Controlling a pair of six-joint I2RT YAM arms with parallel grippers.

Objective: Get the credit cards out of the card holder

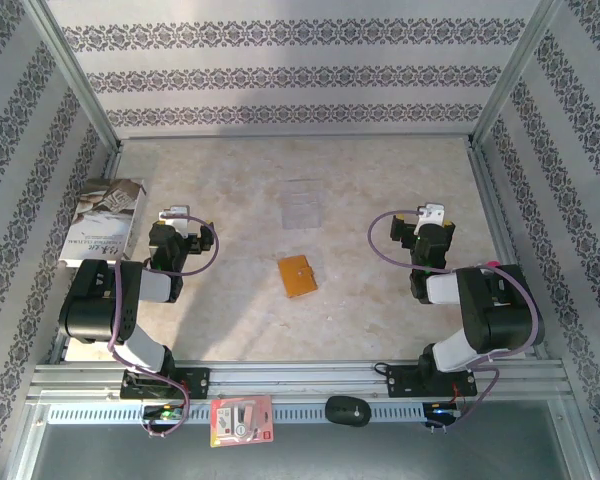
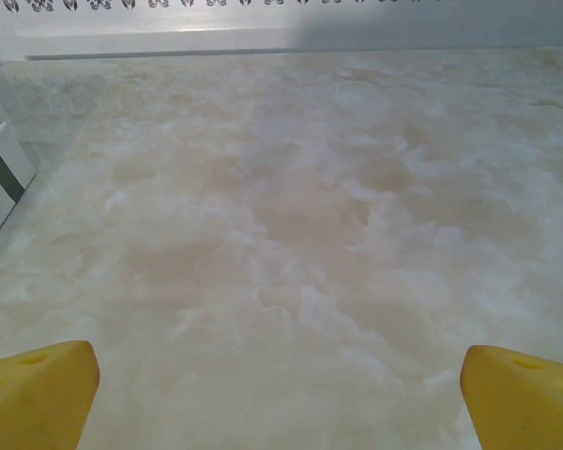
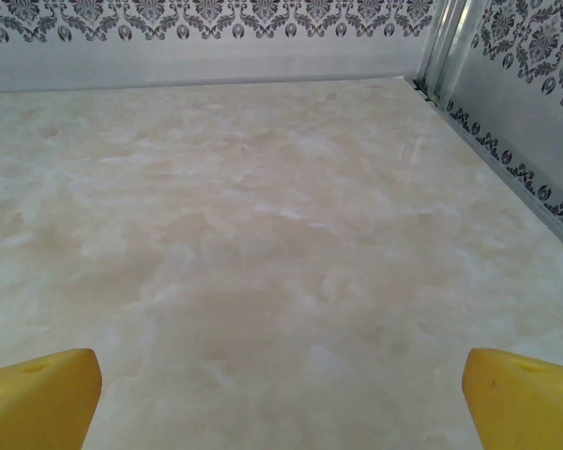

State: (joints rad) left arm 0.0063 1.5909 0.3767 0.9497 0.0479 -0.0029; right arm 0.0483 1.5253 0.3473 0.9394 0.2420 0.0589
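Marbled counter [image 1: 380, 320] inspected: found card holder [image 1: 297, 276] apparently folded shut, flat at centre between arms. Noted left jaws and right jaws spread wide, empty, well apart from it. Judged no credit cards extracted; whole task outstanding.

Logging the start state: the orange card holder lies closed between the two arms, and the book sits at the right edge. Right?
No. The book sits at the left edge, as the top external view shows. What you say of the card holder holds.
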